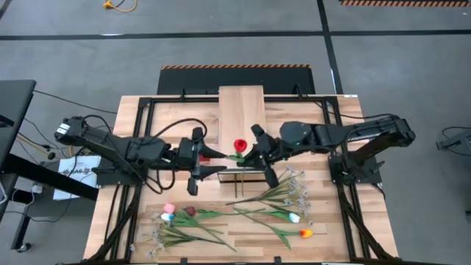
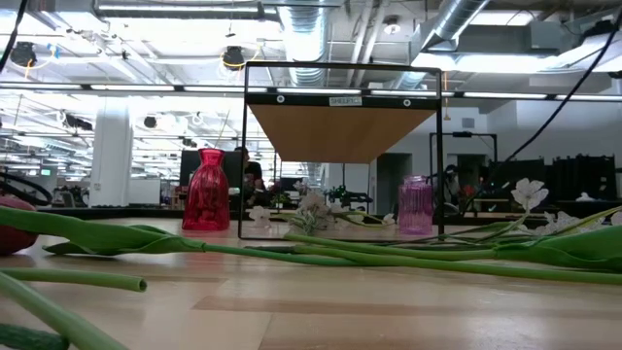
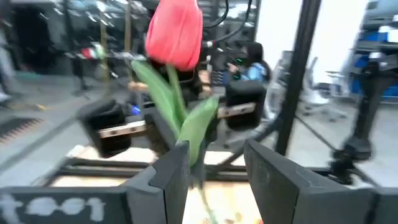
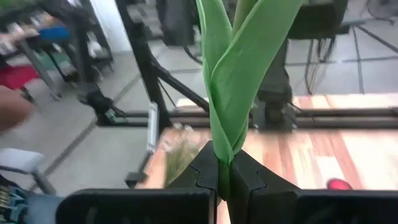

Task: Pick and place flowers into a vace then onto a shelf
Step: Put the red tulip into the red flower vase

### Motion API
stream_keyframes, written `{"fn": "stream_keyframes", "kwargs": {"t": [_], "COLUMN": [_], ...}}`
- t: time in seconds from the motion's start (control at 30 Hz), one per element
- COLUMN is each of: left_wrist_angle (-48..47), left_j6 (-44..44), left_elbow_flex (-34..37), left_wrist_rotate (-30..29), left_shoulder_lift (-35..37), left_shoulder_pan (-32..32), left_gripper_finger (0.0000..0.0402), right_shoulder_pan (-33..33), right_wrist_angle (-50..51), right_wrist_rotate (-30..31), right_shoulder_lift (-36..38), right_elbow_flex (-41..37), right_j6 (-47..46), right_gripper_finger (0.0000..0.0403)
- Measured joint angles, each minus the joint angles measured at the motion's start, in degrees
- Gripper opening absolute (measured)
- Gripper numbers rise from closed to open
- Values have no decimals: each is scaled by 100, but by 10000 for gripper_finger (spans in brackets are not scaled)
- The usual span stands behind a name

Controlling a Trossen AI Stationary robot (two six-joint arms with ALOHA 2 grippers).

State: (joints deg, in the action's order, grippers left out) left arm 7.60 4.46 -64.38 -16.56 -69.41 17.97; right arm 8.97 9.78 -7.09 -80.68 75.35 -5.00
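Pinching the red artificial tulip [image 1: 240, 146] low on its green stem above the long light-wood shelf [image 1: 241, 110], right gripper [image 4: 225, 177] clamped; left gripper [image 3: 214, 177] half-spread around it. Light, floppy; grip stem, not bloom.

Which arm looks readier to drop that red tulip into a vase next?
The right arm, probably. Its right gripper is shut on the red artificial tulip's green stem, bloom upright. The left gripper only faces it, fingers apart. A red vase is visibly within reach.
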Motion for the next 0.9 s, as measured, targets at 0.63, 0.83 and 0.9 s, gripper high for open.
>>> {"fn": "stream_keyframes", "kwargs": {"t": [0.63, 0.83, 0.9], "left_wrist_angle": [-284, -319, -277], "left_j6": [89, 41, 41], "left_elbow_flex": [4, 4, 4], "left_wrist_rotate": [579, 582, 588], "left_shoulder_lift": [-420, -474, -472], "left_shoulder_pan": [-267, -260, -260], "left_gripper_finger": [143, 143, 143], "right_shoulder_pan": [101, 190, 192], "right_wrist_angle": [-1016, -1081, -1157], "right_wrist_rotate": [74, 100, 98], "right_shoulder_lift": [-524, -707, -717], "right_elbow_flex": [-9, 2, 2], "right_j6": [61, 57, 66], "right_gripper_finger": [2, 3, 2]}}
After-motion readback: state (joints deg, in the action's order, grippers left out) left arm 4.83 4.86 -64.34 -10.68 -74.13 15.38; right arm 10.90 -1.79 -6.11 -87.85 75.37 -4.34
